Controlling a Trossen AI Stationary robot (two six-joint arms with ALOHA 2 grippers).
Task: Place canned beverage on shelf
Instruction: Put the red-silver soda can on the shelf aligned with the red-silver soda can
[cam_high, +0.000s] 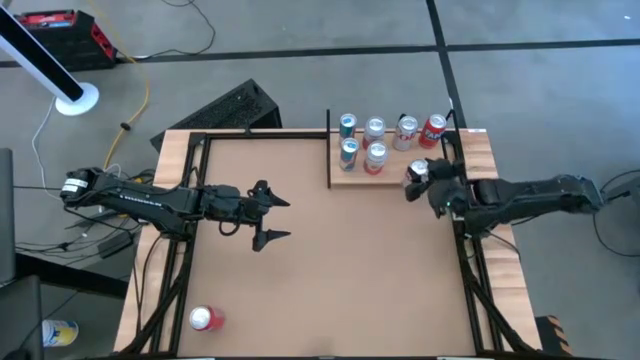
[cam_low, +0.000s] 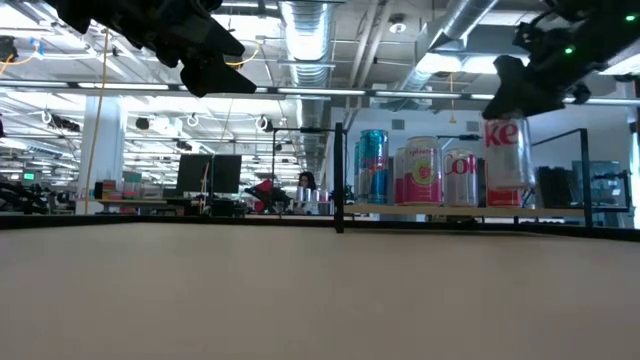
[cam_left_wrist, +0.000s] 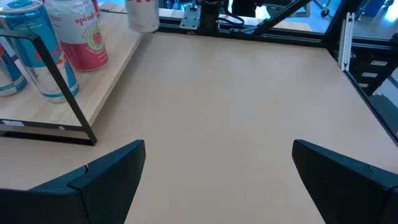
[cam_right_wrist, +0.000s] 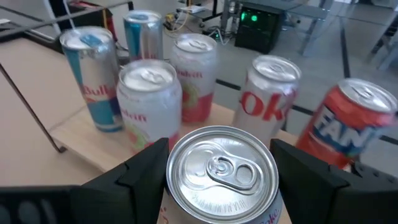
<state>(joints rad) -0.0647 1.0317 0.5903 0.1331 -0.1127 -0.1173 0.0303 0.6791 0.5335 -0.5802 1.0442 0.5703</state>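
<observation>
My right gripper (cam_high: 420, 180) is shut on a silver canned beverage with red lettering (cam_low: 506, 155). It holds the can upright at the near right corner of the shelf (cam_high: 396, 168), a pale wood panel with thin black posts. Several other cans (cam_right_wrist: 149, 93) stand on the shelf behind it. I cannot tell whether the held can's base touches the shelf. My left gripper (cam_high: 282, 218) hangs open over the left middle of the table, with nothing between its fingers. My right gripper pinches the can's upper wall just below the rim (cam_right_wrist: 186, 205) between its two fingers (cam_right_wrist: 146, 168), one on each side. The fingers come nearly level from the table's right side. The can stays upright with its pull-tab top (cam_right_wrist: 222, 171) facing up.
A red can (cam_high: 205, 318) stands upright near the table's front left corner. Black frame rails (cam_high: 470, 270) run along the table's edges. The brown tabletop (cam_high: 340, 260) between the two arms is bare.
</observation>
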